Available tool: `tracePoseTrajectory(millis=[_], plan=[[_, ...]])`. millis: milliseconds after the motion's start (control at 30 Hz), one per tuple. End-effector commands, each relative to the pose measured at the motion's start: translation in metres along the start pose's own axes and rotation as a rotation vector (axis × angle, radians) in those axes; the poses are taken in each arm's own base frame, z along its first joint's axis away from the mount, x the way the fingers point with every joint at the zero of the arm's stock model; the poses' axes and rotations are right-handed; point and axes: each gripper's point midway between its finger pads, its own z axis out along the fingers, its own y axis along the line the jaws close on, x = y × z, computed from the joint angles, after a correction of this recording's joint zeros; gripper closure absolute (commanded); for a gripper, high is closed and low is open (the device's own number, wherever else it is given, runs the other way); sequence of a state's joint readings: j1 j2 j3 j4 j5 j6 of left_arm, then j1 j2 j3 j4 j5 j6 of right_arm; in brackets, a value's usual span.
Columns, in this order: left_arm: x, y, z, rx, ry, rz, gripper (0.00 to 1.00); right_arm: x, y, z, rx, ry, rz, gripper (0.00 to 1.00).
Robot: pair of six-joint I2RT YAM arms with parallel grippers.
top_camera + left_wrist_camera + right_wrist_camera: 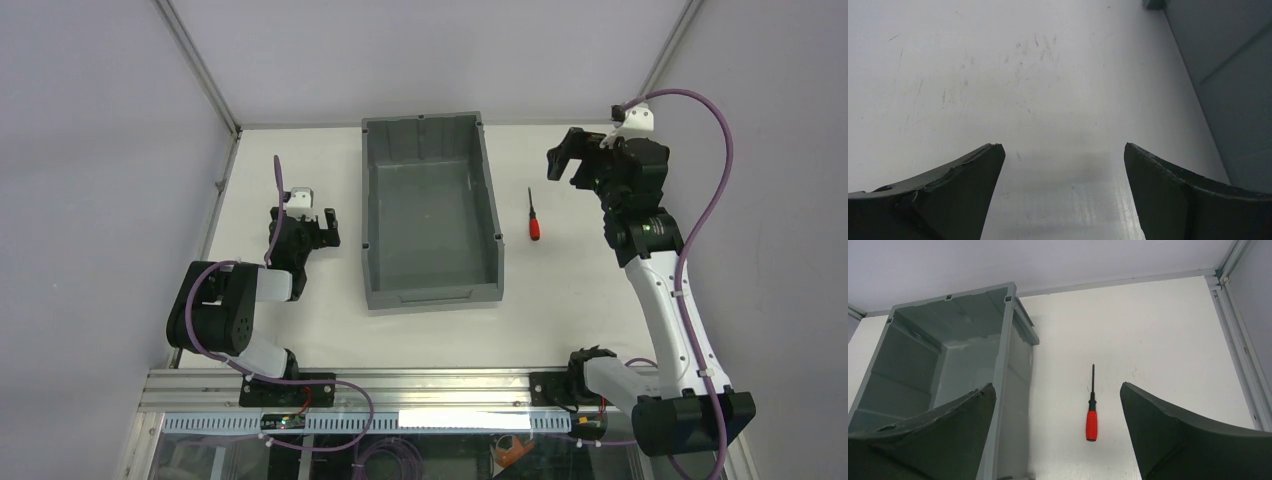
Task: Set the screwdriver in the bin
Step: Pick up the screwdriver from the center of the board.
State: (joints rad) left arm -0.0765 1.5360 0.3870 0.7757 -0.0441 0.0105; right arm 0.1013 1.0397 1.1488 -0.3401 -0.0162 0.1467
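The screwdriver (534,219), with a short red handle and thin black shaft, lies on the white table just right of the bin (370,215), a large grey bin standing open and empty mid-table. In the right wrist view the screwdriver (1091,416) lies between and beyond my fingers, handle nearest me, with the bin (1004,340) to its left. My right gripper (562,160) is open and empty, raised above the table behind and to the right of the screwdriver. My left gripper (318,228) is open and empty, low over the table left of the bin.
Grey enclosure walls stand behind and on both sides, with metal posts (200,62) at the back corners. An aluminium rail (400,385) runs along the near edge by the arm bases. The left wrist view shows scratched table surface (998,80) and the bin's outer wall (1233,85).
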Motion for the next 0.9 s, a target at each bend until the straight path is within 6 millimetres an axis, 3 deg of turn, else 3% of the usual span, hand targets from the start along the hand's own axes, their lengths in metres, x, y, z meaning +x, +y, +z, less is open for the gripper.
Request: tracePoseTrajectory(millis=[0,467,867], plan=[[-0.017,0.001,-0.002,0.007,-0.055,-0.016,0.01,-0.02,0.002,-0.007,-0.014,-0.082,-0.018,0.01],[-0.017,0.001,-0.002,0.007,-0.055,-0.015,0.01,-0.027,0.012,-0.012,-0.067,-0.115,-0.021,0.01],[-0.017,0.001,-0.002,0.007,-0.055,-0.016,0.01,-0.048,0.022,-0.013,-0.098,-0.098,-0.015,0.01]])
